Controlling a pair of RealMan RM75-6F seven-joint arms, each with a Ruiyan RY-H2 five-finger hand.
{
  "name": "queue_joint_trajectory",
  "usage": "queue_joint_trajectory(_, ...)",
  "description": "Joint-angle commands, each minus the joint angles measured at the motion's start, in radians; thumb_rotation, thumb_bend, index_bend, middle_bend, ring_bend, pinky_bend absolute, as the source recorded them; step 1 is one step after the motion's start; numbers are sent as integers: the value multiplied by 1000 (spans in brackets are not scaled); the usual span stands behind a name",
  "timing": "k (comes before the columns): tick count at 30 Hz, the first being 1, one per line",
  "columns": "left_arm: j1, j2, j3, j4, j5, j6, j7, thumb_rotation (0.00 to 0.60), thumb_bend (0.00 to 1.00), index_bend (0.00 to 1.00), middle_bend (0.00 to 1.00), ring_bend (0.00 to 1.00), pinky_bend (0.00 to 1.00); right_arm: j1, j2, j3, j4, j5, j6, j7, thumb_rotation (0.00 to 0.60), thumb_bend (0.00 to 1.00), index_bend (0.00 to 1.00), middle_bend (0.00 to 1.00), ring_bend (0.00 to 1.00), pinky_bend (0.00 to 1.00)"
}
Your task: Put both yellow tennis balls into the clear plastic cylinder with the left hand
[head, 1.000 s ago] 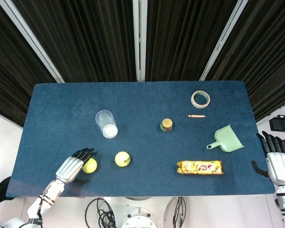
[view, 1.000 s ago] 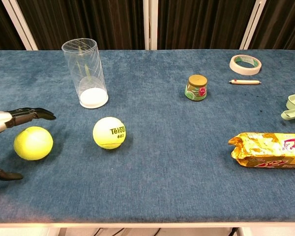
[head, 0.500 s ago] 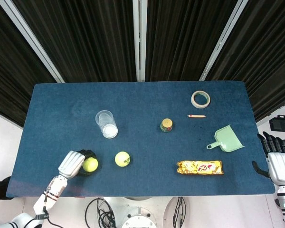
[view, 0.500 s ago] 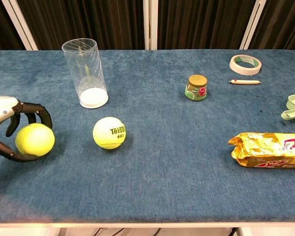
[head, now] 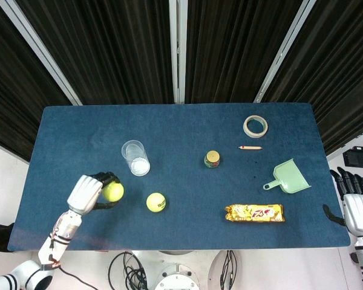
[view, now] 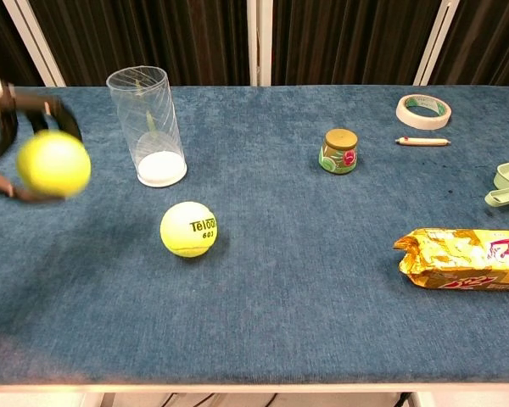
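The left hand (head: 85, 192) holds one yellow tennis ball (head: 114, 191) near the front left corner of the worktop (head: 181, 130), its dark fingers (view: 61, 115) curled around the ball from behind and below. In the chest view the held ball (view: 53, 164) is blurred and sits clear of the blue surface, beside the clear plastic cylinder (view: 148, 127) on its left.

The cylinder (head: 135, 157) stands upright with its open mouth up, in the left half of the worktop, and shows nothing inside but its white base. The second tennis ball (head: 156, 202), printed with dark lettering, rests on the worktop toward the front edge, just in front and to the right of the cylinder, apart from both the cylinder and the hand.

The right hand (head: 357, 204) hangs off the right edge of the worktop, fingers straight and apart, holding nothing.

Toward the right side lie a roll of tape (head: 255, 126), a small pencil-like stick (head: 250, 147), a small jar with a tan lid (head: 212, 159), a pale green dustpan (head: 288, 177) and a gold-wrapped snack packet (head: 255, 212) near the front edge.
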Motion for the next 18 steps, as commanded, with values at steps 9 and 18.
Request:
queue_joint_trajectory(9,-164,125,-201,-165,-196,-162,133,600,192,568,547,517,731,1,0,-1,-10,-10,6,-9,600,249,0,0,0,0)
queue_joint_trajectory(18,-252,89,-209,-153,-273,-265,196,600,191,567,546,517,731,3,2,-1,-25,-24,16,-21,600,248,0,0,0,0)
